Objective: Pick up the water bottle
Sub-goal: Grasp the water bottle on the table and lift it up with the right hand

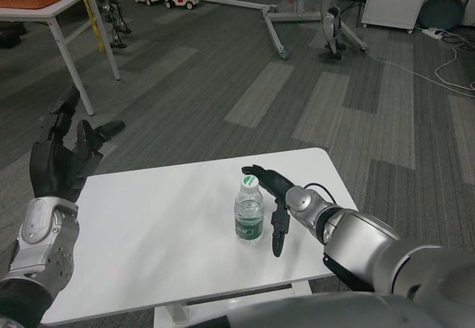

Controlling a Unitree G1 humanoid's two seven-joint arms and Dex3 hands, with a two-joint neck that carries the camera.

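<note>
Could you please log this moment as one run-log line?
bottle upright on table | right hand open beside it | left hand open, raised

Bare white table [148, 224] all round the water bottle [249, 211] (right hand [273, 205] just beside).

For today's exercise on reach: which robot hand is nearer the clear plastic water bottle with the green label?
Right robot hand, open beside the bottle; left robot hand far off.
</note>
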